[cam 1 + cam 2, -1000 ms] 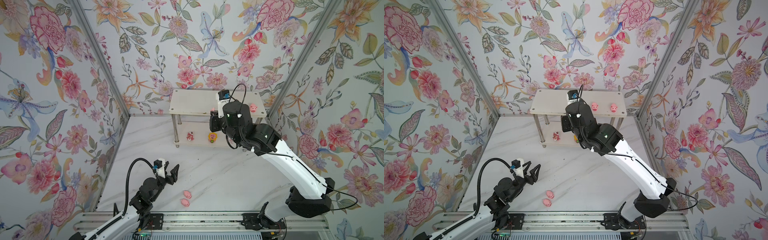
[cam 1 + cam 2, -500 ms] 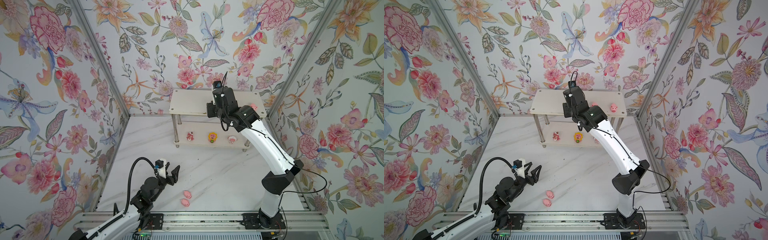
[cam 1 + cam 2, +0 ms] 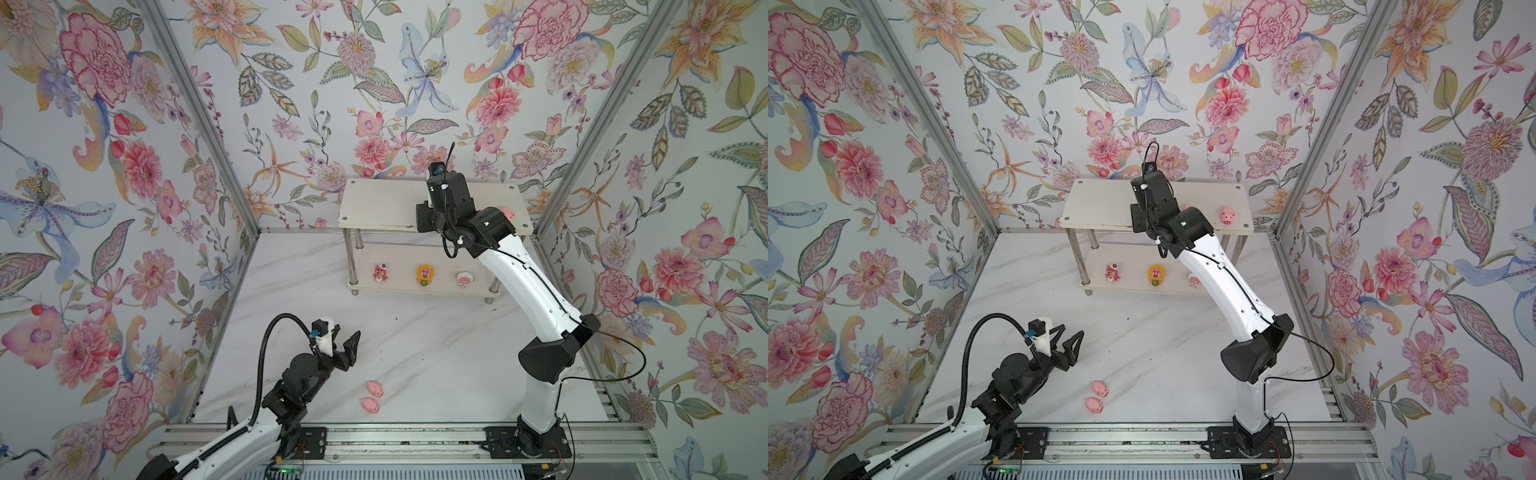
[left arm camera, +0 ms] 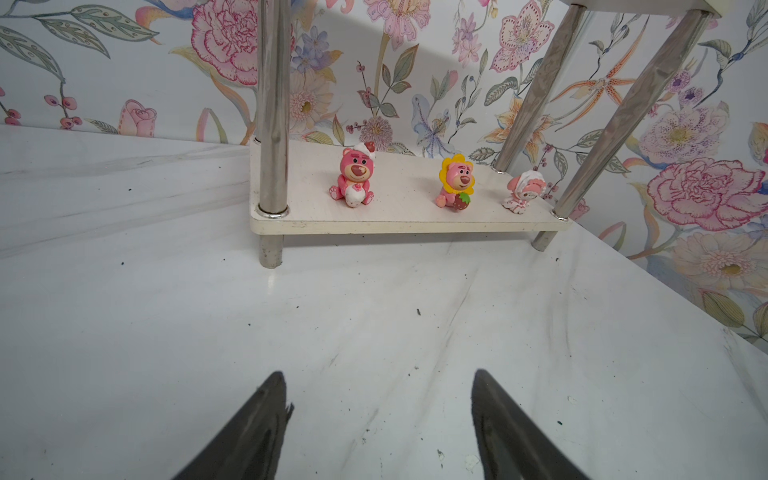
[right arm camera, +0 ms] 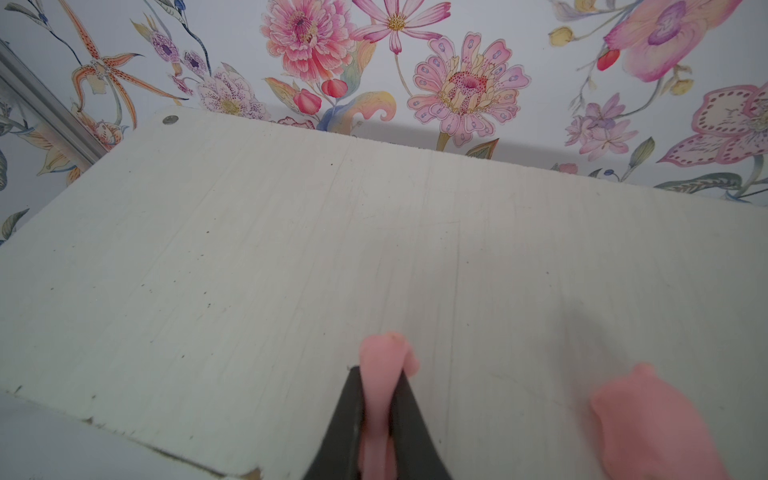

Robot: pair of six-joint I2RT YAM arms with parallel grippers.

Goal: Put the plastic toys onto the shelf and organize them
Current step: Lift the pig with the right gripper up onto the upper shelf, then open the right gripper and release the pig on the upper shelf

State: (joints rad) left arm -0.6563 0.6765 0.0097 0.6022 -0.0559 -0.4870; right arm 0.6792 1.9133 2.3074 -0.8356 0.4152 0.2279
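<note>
The white two-tier shelf point(image 3: 382, 203) point(image 3: 1100, 203) stands against the back wall. My right gripper point(image 5: 380, 374) is shut on a pink pig point(image 5: 384, 353) just over the top tier; in both top views the wrist hides its fingers. Another pig point(image 5: 652, 424) sits beside it, and one pig point(image 3: 508, 214) point(image 3: 1227, 216) stands near the tier's right end. The lower tier carries the bear point(image 4: 355, 174), the yellow-petalled figure point(image 4: 455, 183) and the pink-and-white figure point(image 4: 521, 193). Two pigs point(image 3: 375, 388) point(image 3: 370, 404) lie on the table. My left gripper point(image 3: 347, 336) point(image 4: 378, 382) hangs open left of them.
Floral walls close the marble table point(image 3: 436, 340) in on three sides, with metal corner posts. A rail point(image 3: 395, 440) with both arm bases runs along the front edge. The right arm point(image 3: 528, 282) crosses in front of the shelf's right half.
The right wrist has gone from in front of the shelf to back and down over its top tier, carrying the pig. The left arm has barely moved.
</note>
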